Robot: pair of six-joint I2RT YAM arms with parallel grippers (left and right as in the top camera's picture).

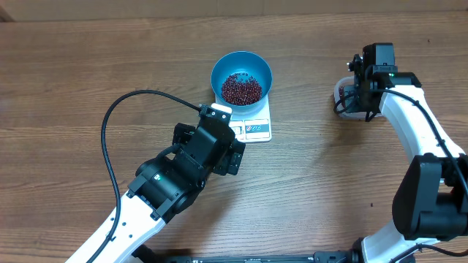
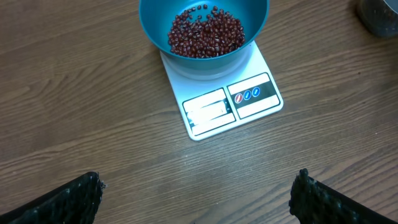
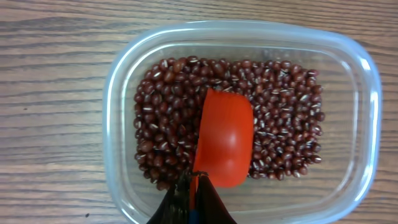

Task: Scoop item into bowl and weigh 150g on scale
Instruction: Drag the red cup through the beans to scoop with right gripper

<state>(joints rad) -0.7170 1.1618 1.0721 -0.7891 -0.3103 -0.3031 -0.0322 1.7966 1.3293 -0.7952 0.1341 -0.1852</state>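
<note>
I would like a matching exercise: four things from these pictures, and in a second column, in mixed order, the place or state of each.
1. round deep blue bowl
2. orange-red plastic scoop
3. left hand
4. right hand

A. shut on the scoop
B. open and empty
C. on the flat white scale
D. in the clear plastic tub of dark red-brown beans

Pairs: 1-C, 2-D, 3-B, 4-A.
</note>
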